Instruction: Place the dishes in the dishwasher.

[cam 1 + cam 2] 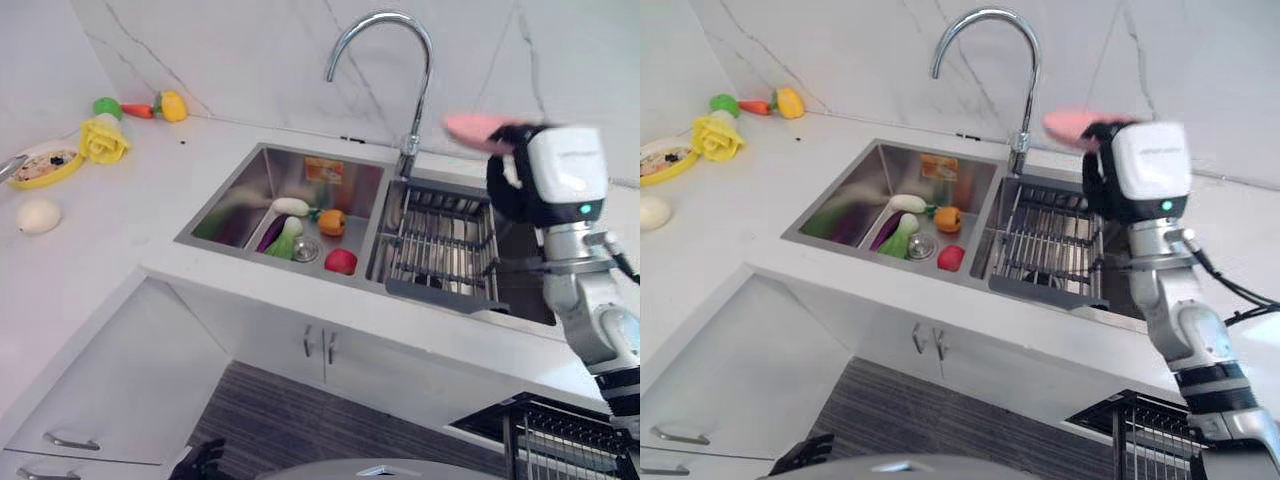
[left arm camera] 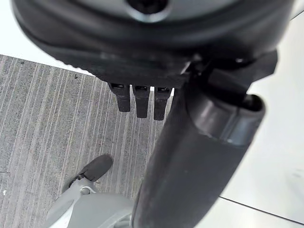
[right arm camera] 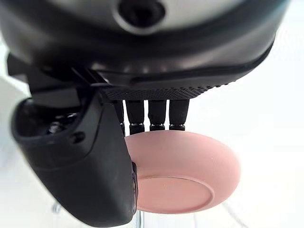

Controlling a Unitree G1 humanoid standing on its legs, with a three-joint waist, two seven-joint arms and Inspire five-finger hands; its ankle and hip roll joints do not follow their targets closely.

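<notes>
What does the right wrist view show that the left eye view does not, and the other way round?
Right wrist view alone: the pink dish's flat underside, with the right robot hand's thumb and fingers pinching its rim. Left eye view alone: the tap, the sink with toy vegetables, the wire rack and the dishwasher basket lower right. Both share the pink dish held in the right robot hand.

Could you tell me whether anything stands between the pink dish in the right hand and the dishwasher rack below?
The countertop does. The right hand holds the pink dish above the counter, and the dishwasher rack lies open below it, past the counter's edge.
</notes>
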